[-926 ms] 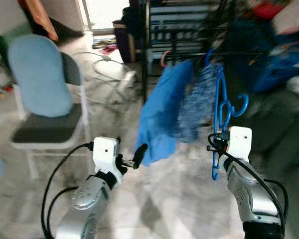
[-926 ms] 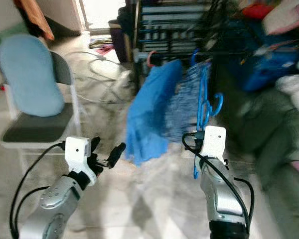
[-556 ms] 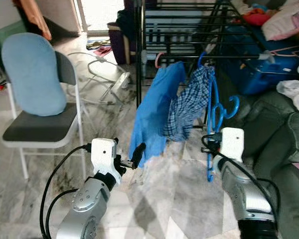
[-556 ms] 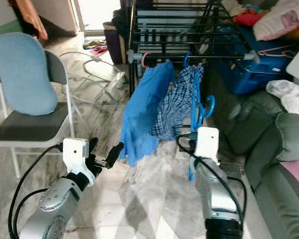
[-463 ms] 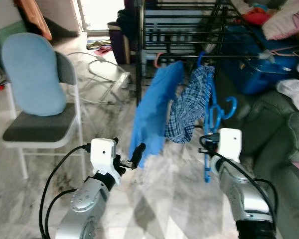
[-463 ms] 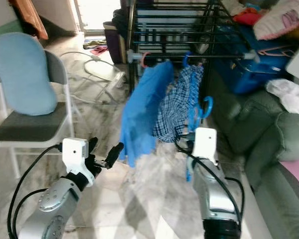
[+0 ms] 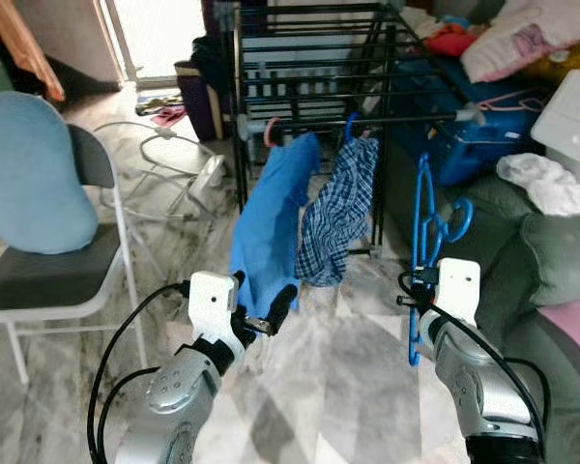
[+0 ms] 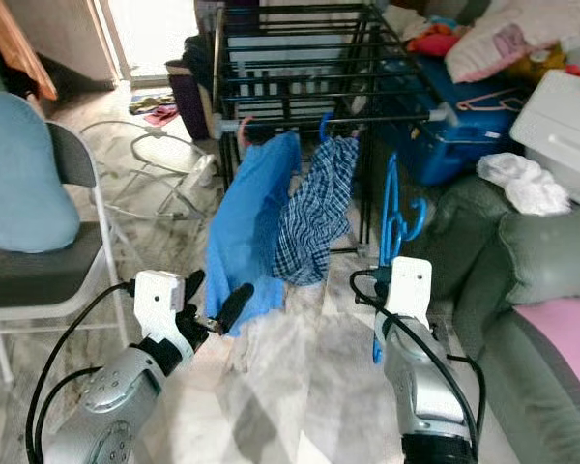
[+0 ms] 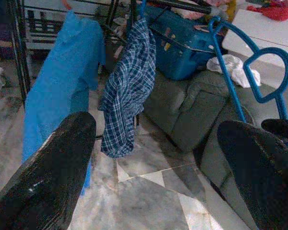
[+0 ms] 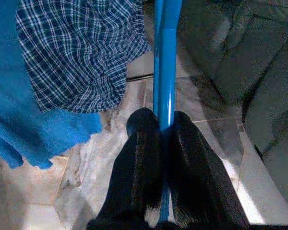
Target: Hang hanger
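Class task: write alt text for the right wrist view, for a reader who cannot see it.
The right gripper has its two black fingers shut on a blue hanger. Beyond hang a blue-checked shirt and a plain blue garment above a marble floor.

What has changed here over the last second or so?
Mostly the view: the robot's head camera shifted, so the drying rack and chair sit differently in frame. The right gripper stays clamped on the blue hanger, not yet hung; the left gripper stays open.
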Controlling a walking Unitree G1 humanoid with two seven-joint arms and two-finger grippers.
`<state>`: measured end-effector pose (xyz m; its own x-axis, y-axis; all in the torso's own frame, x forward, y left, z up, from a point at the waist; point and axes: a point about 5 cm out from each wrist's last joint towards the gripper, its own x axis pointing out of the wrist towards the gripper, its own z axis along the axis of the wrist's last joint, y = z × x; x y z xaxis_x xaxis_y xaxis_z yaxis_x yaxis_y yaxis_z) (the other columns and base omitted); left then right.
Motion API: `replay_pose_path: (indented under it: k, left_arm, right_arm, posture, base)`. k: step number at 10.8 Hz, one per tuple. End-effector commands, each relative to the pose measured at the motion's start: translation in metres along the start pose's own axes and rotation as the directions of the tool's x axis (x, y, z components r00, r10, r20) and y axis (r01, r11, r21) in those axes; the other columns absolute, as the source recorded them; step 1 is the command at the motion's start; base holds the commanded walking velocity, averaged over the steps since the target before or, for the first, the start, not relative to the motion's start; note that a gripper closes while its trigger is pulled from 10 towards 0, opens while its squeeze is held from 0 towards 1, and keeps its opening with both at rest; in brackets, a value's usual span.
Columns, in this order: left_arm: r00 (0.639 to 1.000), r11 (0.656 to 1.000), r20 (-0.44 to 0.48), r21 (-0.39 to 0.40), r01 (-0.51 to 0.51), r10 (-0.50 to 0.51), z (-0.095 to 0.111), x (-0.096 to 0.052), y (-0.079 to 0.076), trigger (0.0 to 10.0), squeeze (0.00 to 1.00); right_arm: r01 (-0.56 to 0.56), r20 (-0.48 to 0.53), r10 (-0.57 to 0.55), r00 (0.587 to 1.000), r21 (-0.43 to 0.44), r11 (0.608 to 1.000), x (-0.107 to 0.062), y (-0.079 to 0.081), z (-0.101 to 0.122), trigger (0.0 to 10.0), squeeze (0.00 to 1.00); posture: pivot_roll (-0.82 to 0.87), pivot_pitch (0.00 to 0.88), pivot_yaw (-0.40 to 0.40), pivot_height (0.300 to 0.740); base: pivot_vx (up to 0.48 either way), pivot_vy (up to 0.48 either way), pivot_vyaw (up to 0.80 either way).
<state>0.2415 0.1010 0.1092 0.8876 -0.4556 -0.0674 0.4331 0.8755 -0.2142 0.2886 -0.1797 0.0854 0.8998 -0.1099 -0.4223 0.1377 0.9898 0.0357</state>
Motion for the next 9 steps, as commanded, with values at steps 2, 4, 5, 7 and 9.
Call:
replay_pose_path:
  k: [2,4,5,7,9]
  left_arm:
    - [1.000,1.000,-0.011,-0.001,0.008,-0.008,-0.0012,-0.0003,0.0011,10.0,0.00]
    - [1.000,1.000,-0.017,-0.005,0.020,-0.020,-0.0022,-0.0009,0.0001,10.0,0.00]
    - [1.000,1.000,-0.018,-0.004,0.023,-0.024,-0.0022,-0.0005,0.0001,10.0,0.00]
    - [0.999,0.999,-0.027,-0.003,0.041,-0.041,-0.0032,0.0002,-0.0015,10.0,0.00]
    - [0.998,0.999,-0.034,0.000,0.054,-0.054,-0.0038,0.0008,-0.0025,10.0,0.00]
  right_arm:
    - [-0.011,0.009,0.011,1.000,-0.003,1.000,-0.0015,0.0032,0.0041,10.0,0.00]
    - [-0.014,-0.006,0.014,1.000,-0.015,1.000,-0.0010,0.0041,0.0021,10.0,0.00]
    - [-0.013,-0.007,0.013,1.000,-0.013,1.000,-0.0008,0.0041,0.0023,10.0,0.00]
    - [0.000,-0.023,0.001,1.000,0.010,1.000,-0.0010,0.0018,-0.0003,10.0,0.00]
    - [0.003,-0.036,-0.003,0.999,0.009,1.000,-0.0012,0.0017,-0.0023,10.0,0.00]
  posture:
    - [-0.13,0.013,0.012,0.740]
    - [-0.13,0.016,0.015,0.740]
    - [-0.13,0.017,0.016,0.740]
    - [-0.14,0.017,0.022,0.740]
    - [-0.14,0.017,0.024,0.740]
  base:
    - [0.437,0.000,0.00]
    - [0.465,0.000,0.00]
    - [0.465,0.000,0.00]
    - [0.469,0.000,0.00]
    - [0.469,0.000,0.00]
